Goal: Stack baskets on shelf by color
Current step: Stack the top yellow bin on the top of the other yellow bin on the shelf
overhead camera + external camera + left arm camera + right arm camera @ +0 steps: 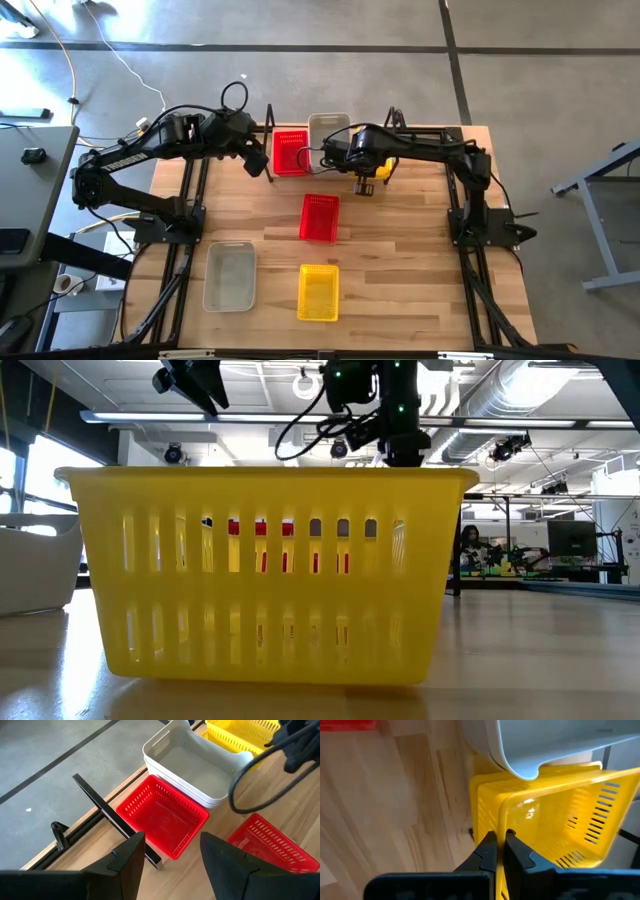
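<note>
Along the table's far edge stand a red basket and stacked clear-grey baskets; a black rod of the shelf runs beside the red one. My left gripper hovers open above and just left of that red basket. To the right of the clear baskets, my right gripper is shut on a yellow basket. Whether another yellow basket sits under it, I cannot tell. A second red basket rests flat on the table's middle. My right gripper pinches the yellow basket's thin side wall at its rim, one finger inside the basket and one outside. The fingers come from above, pointing steeply down. The basket is tilted beside the clear-grey stack; what its lower part rests on does not show.
Near the front edge a yellow basket and a clear-grey basket stand on the tabletop; that yellow basket fills the low view. Black frame rails run along both table sides. Bare wood lies between the middle red basket and the front pair.
</note>
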You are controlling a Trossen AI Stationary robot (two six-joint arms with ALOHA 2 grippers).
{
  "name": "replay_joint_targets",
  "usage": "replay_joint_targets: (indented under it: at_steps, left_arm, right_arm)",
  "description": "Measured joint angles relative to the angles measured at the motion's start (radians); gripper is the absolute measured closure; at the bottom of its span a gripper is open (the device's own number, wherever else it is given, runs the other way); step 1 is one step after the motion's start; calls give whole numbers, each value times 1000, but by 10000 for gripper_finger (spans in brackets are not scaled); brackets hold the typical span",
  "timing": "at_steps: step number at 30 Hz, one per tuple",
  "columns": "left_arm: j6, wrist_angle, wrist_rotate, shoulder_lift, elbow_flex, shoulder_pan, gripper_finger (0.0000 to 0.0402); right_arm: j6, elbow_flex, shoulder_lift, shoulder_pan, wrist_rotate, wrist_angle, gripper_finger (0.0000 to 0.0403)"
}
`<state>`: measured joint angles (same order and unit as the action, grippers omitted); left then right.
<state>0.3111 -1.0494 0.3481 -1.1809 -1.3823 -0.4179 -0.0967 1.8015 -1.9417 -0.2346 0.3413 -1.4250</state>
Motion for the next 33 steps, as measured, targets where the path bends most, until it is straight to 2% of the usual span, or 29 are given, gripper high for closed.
replay_joint_targets:
  at_steps: [6,11,19,28,33]
  left_arm:
    - [0,0,0,0,0,0,222]
    - [0,0,-4,0,0,0,222]
    - [0,0,-5,0,0,0,222]
    - [0,0,-5,0,0,0,222]
    - [0,0,-21,0,0,0,222]
  right_arm:
    - [-17,0,-11,-19,25,4,403]
    - [-63,0,-11,-34,-10,4,403]
    - [-114,0,-11,-34,-8,23,398]
    - [-102,0,-11,-36,36,23,330]
    - [-80,10,-10,-23,27,-28,308]
